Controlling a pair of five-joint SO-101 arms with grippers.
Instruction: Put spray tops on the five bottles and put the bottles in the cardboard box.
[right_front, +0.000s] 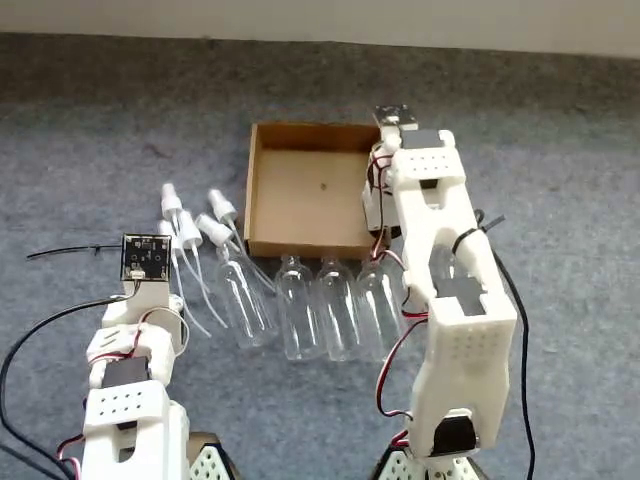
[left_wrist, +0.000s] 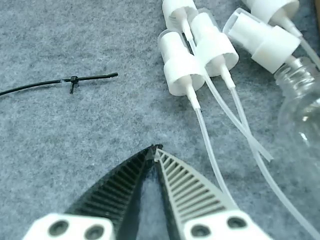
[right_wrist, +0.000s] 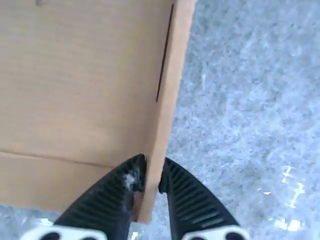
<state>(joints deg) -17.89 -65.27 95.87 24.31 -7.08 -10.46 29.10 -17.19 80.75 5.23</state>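
Note:
The open cardboard box (right_front: 254, 190) sits at the middle back of the grey carpet. My right gripper (right_wrist: 150, 172) is shut on the box's right wall (right_wrist: 169, 90) near the front corner, one finger inside and one outside; in the high view it sits under the right arm (right_front: 380, 225). Several clear bottles (right_front: 298, 305) without tops lie side by side in front of the box. Several white spray tops (right_front: 190, 228) with long tubes lie left of them. My left gripper (left_wrist: 155, 149) is shut and empty, its tip just short of the nearest spray top (left_wrist: 180, 62) and beside its tube.
A black cable tie (left_wrist: 70, 81) lies on the carpet left of the spray tops, also seen in the high view (right_front: 70, 251). The right arm's white body (right_front: 450, 290) covers the rightmost bottle area. Open carpet lies around the box's far and left sides.

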